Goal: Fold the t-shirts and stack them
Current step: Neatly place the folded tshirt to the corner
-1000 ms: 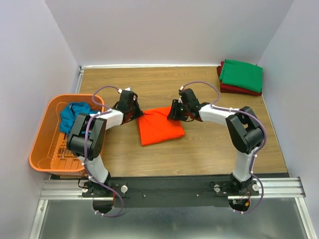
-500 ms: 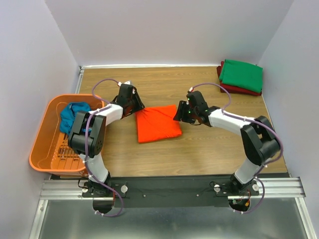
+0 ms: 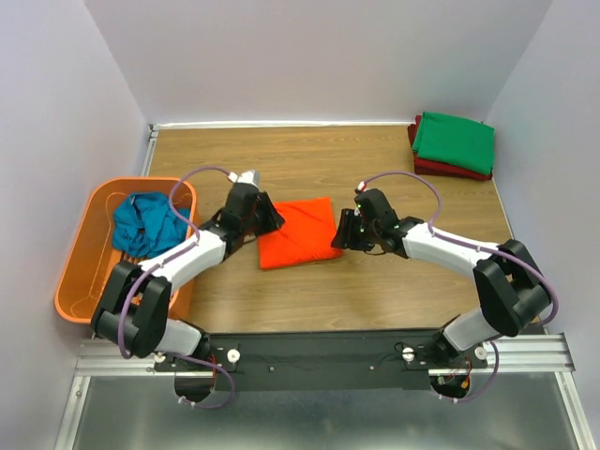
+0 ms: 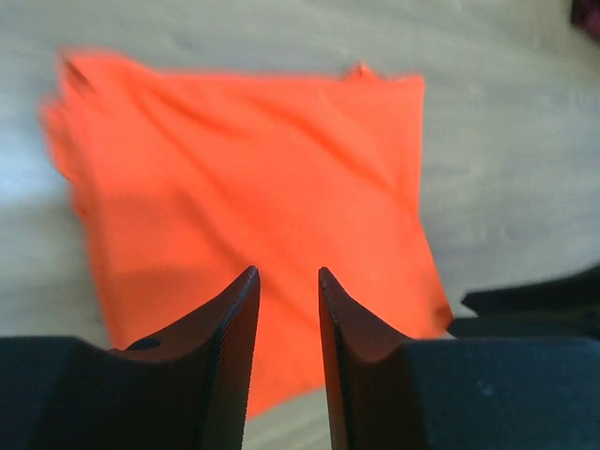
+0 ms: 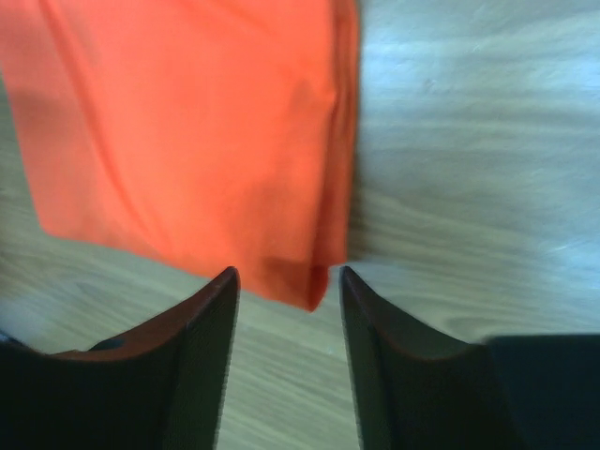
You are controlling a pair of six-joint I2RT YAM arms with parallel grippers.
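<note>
Folded orange t-shirt (image 3: pixel 298 232) lies flat on the table (image 3: pixel 375 291) between the two sets of jaws; jaws of the left arm (image 3: pixel 187 258) narrowly parted, those of the right arm (image 3: pixel 441 248) wider, both empty. A pinch on the top layer alone could spill the fold open on lifting. Nearly square, its slightly longer side seems to run jaws to jaws

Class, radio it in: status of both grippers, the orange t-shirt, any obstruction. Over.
Left gripper open, right gripper open, both empty, flanking the orange t-shirt. Shirt folded, flat on the table. Nothing lying on it.
</note>
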